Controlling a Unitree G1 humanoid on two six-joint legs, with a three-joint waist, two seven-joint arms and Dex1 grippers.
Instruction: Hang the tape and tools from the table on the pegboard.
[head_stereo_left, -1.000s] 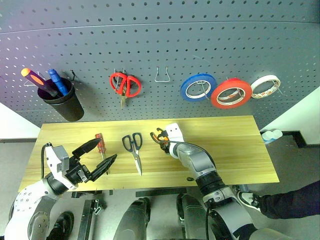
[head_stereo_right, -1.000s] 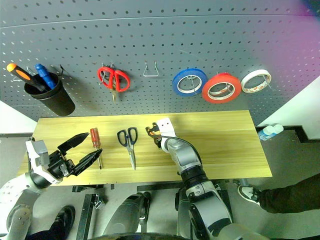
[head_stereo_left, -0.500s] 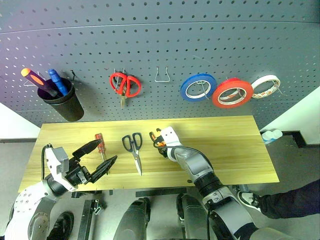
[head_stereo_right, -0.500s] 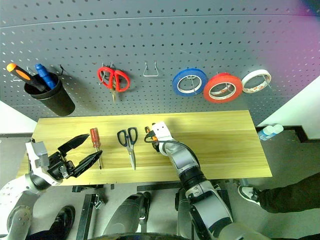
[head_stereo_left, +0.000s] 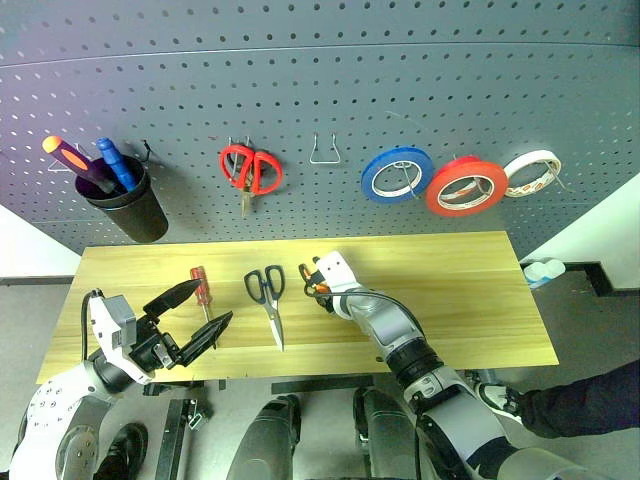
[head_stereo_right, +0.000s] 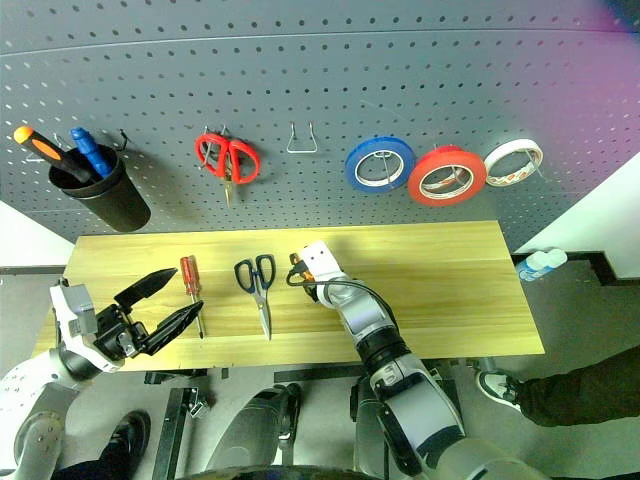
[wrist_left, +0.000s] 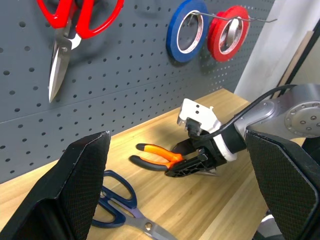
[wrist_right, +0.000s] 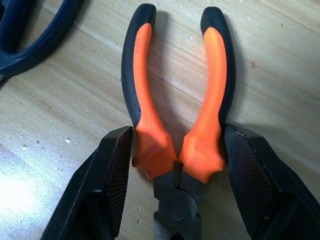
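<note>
Worktop (head_stereo_left: 480, 300): long, light wood, set against the pegboard (head_stereo_left: 400, 80).
Right hand (wrist_right: 175, 167): low over the middle of the worktop, near its back edge. Its two black fingers (wrist_right: 112, 180) straddle the pliers near the pivot, touching the orange grips on both sides. The pliers lie flat on the wood.
Pliers (wrist_left: 157, 156): orange-and-black handles, spread apart, pointing towards the dark scissors.
Left hand (head_stereo_left: 192, 315): fingers wide apart, holding nothing, above the front edge near the left corner.
Screwdriver (head_stereo_left: 203, 295): clear-red handle, lying on the worktop just beside the left hand's fingers; I cannot tell if they touch.
Dark scissors (head_stereo_left: 268, 298): flat on the worktop between screwdriver and pliers, blades towards the front edge.
Tape (head_stereo_left: 465, 186): broad red roll, on a pegboard hook between a blue roll (head_stereo_left: 397, 173) and a white roll (head_stereo_left: 530, 172).
Also on the pegboard: red scissors (head_stereo_left: 250, 170), an empty wire hook (head_stereo_left: 323, 151), a black cup (head_stereo_left: 128, 205) holding two screwdrivers.
</note>
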